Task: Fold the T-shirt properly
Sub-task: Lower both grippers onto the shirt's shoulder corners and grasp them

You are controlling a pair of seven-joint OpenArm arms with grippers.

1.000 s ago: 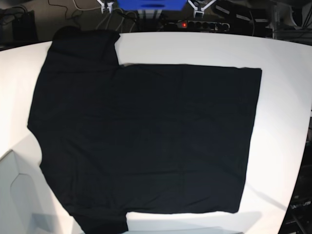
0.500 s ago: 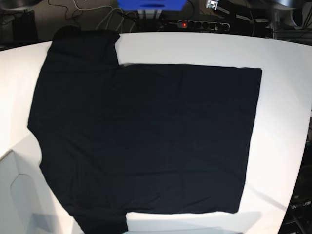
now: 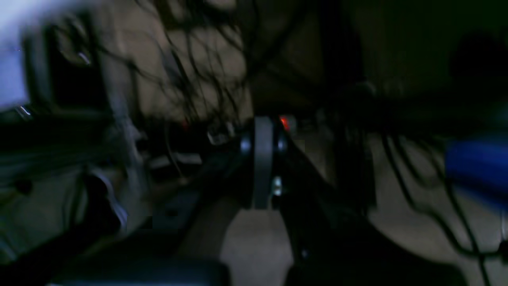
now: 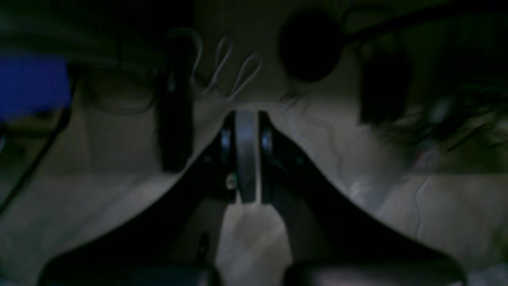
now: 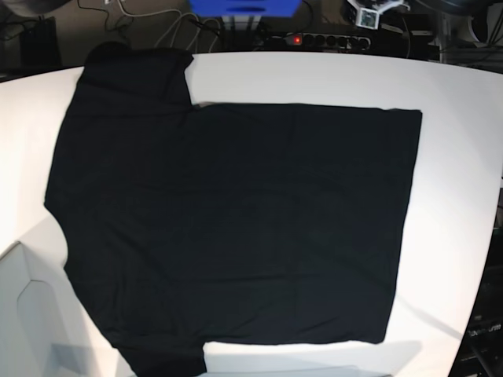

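The T-shirt (image 5: pixel 236 228) lies spread flat on the white table (image 5: pixel 456 188), plain black side up, its sleeves at the far left and near left. No gripper touches it. My left gripper (image 5: pixel 371 11) shows as a small white shape beyond the table's far edge, right of the middle. In the left wrist view the left gripper (image 3: pixel 262 159) is shut with nothing in it, over dark cables. My right gripper (image 4: pixel 246 155) is also shut and empty, facing a dim floor with cables; the base view does not show it.
A blue box (image 5: pixel 245 6) and a power strip (image 5: pixel 318 39) with a red light sit behind the table's far edge among cables. A white box-like shape (image 5: pixel 23 306) stands at the near left corner. Bare table surrounds the shirt on the right and far sides.
Both grippers hung at the top edge a second ago. The right one has left the base view and the left one has slid to the right. The T-shirt has not moved.
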